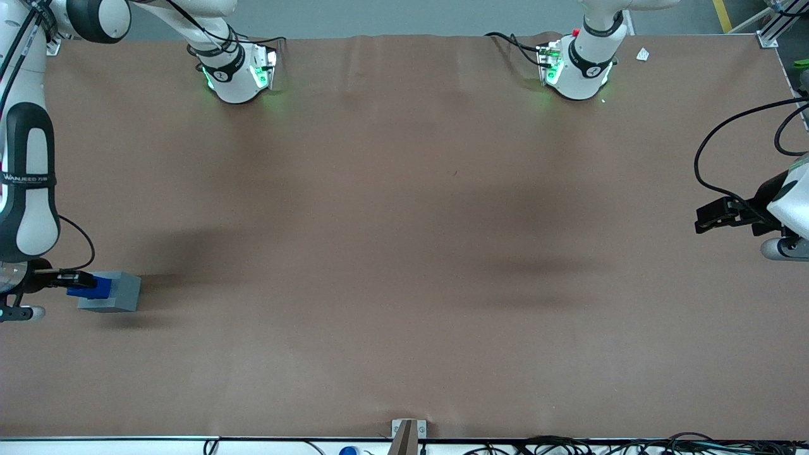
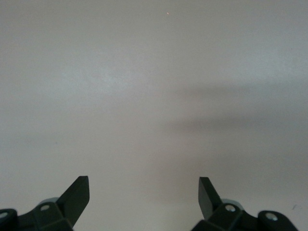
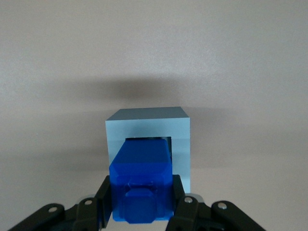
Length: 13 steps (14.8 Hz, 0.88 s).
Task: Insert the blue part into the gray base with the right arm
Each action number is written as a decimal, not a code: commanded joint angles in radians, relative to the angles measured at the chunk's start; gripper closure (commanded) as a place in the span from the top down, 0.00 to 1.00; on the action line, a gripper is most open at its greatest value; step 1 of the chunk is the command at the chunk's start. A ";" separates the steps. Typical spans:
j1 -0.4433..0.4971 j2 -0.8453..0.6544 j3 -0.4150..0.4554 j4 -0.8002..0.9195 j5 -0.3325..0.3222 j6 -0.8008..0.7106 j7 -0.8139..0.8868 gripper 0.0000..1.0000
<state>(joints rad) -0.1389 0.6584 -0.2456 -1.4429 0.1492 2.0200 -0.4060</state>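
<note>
The gray base hangs in the air above the brown table at the working arm's end, near the table's edge. In the right wrist view the gray base faces the camera with its square recess. The blue part is held between the black fingers of my right gripper, with its leading end at or in the recess. In the right wrist view the blue part fills the space between the fingers of the gripper, which is shut on it.
The brown table cover spreads wide toward the parked arm's end. Two arm bases stand farthest from the front camera. Cables lie along the table's near edge.
</note>
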 commanded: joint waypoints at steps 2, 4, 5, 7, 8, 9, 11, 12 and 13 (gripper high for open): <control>-0.022 0.015 0.009 0.029 0.015 -0.006 -0.024 0.11; -0.027 0.017 0.009 0.030 0.015 -0.007 -0.024 0.11; -0.027 0.015 0.009 0.030 0.015 -0.007 -0.025 0.11; -0.027 0.018 0.009 0.030 0.016 -0.007 -0.031 0.11; -0.027 0.021 0.009 0.030 0.016 -0.007 -0.028 0.11; -0.025 0.021 0.009 0.030 0.018 -0.007 -0.027 0.11; -0.022 0.021 0.009 0.030 0.021 -0.007 -0.024 0.11; -0.021 0.021 0.009 0.029 0.023 -0.007 -0.022 0.11; -0.019 0.021 0.009 0.029 0.023 -0.007 -0.022 0.11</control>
<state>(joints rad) -0.1475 0.6637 -0.2450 -1.4403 0.1503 2.0202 -0.4149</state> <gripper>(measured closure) 0.489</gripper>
